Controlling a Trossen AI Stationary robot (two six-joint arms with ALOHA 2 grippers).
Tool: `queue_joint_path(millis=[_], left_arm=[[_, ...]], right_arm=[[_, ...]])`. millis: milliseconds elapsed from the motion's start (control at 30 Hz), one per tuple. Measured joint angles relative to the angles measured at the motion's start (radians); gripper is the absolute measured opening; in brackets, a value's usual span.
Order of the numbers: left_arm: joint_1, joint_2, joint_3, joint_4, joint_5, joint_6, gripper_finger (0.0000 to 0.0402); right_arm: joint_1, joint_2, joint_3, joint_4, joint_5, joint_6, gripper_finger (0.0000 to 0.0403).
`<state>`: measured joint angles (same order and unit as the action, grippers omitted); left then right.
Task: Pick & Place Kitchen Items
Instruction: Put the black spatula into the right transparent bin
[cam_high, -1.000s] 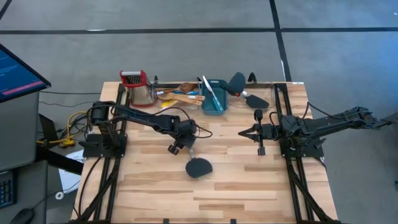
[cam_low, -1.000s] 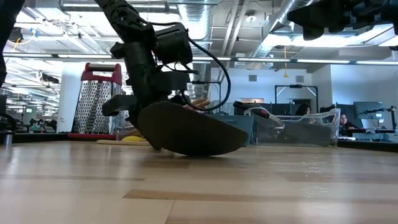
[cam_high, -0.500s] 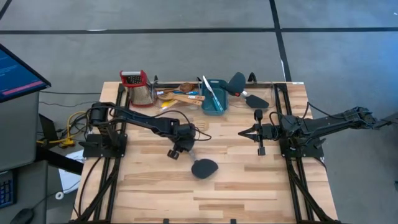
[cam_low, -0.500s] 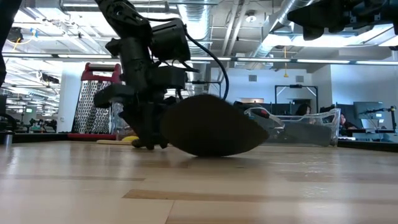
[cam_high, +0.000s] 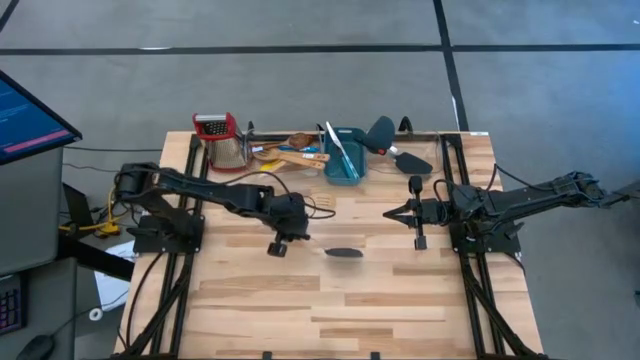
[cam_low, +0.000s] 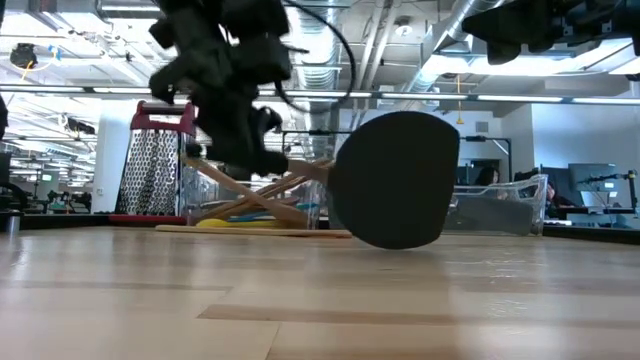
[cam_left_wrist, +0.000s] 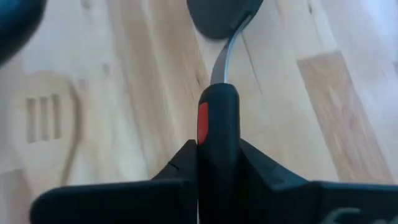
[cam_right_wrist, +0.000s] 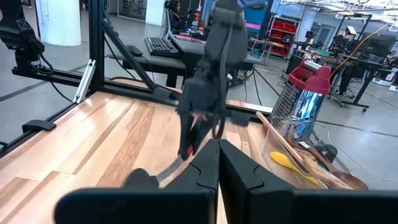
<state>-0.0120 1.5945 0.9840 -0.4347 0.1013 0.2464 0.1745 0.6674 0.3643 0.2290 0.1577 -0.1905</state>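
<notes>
Item in hand: black spatula (cam_high: 343, 252), gripped by its handle in the left gripper (cam_high: 290, 234); the left wrist view shows the fingers clamped on the black handle with its red stripe (cam_left_wrist: 203, 123).
Left gripper position: over the middle of the table (cam_high: 380, 310), raised; in the low view the spatula blade (cam_low: 392, 180) hangs just above the boards, though contact cannot be ruled out.
Key relation: blade lies straight ahead of the left gripper, beyond the fingertips, pointing toward the right arm's side.
Long axis: runs from the gripper outward through a thin grey neck (cam_left_wrist: 222, 59) to the blade; blade turned on edge as seen from above, broad face toward the low camera.
Right gripper: (cam_high: 415, 214) parked well beyond the blade tip, fingers closed on nothing in the right wrist view (cam_right_wrist: 219, 163).
Nearer arm: left, already holding the item.
Remaining items: wooden and coloured utensils (cam_high: 290, 150) piled behind the left gripper beside a teal tub (cam_high: 345, 155) and a box grater (cam_high: 222, 140).
Judgement: placing turns on swinging the blade end toward the target while keeping the handle grip square.
</notes>
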Motion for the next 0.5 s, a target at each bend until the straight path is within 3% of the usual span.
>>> queue_joint_path(millis=[100, 300, 500], left_arm=[[0.0, -0.043, -0.002, -0.003, -0.035, -0.045, 0.003], [0.001, -0.091, -0.002, 0.003, -0.05, -0.073, 0.0034], [0.001, -0.162, -0.002, 0.005, -0.196, -0.073, 0.0029]], right_arm=[[0.0, 0.0, 0.0, 0.004, 0.0, 0.013, 0.0], [0.0, 0.0, 0.0, 0.012, 0.0, 0.016, 0.0], [0.0, 0.0, 0.0, 0.014, 0.0, 0.035, 0.0]])
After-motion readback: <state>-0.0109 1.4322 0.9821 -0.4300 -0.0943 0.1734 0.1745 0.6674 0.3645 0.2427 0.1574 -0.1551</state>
